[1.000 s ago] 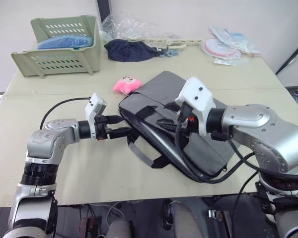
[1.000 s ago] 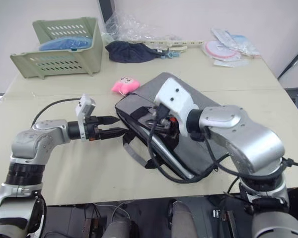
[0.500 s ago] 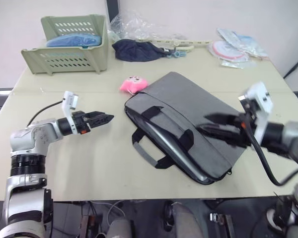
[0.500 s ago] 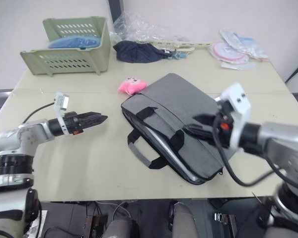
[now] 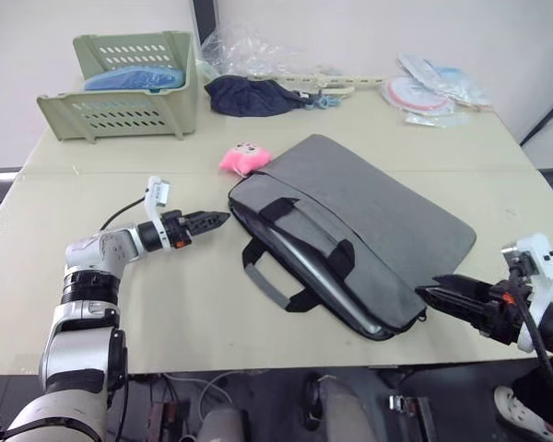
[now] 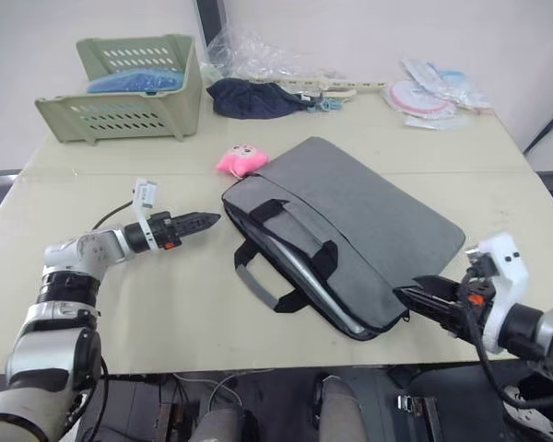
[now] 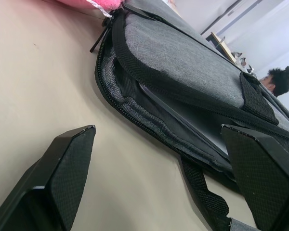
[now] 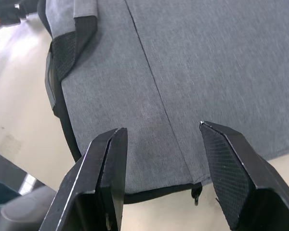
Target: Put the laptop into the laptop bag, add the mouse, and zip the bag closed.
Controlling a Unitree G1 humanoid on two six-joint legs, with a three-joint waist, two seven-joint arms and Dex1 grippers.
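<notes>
Inside the unzipped laptop bag (image 5: 350,230), seemingly the laptop (image 7: 192,132).

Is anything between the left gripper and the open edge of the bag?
Nothing visible. The left gripper points at the laptop bag across bare table, fingers open; the pink plush toy sits off to the side, by the bag's far corner.

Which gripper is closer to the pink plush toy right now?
Left. The left gripper hovers over the table just short of the bag's open end, a little in front of the pink plush toy. The right gripper is at the bag's opposite near corner, much farther away.
</notes>
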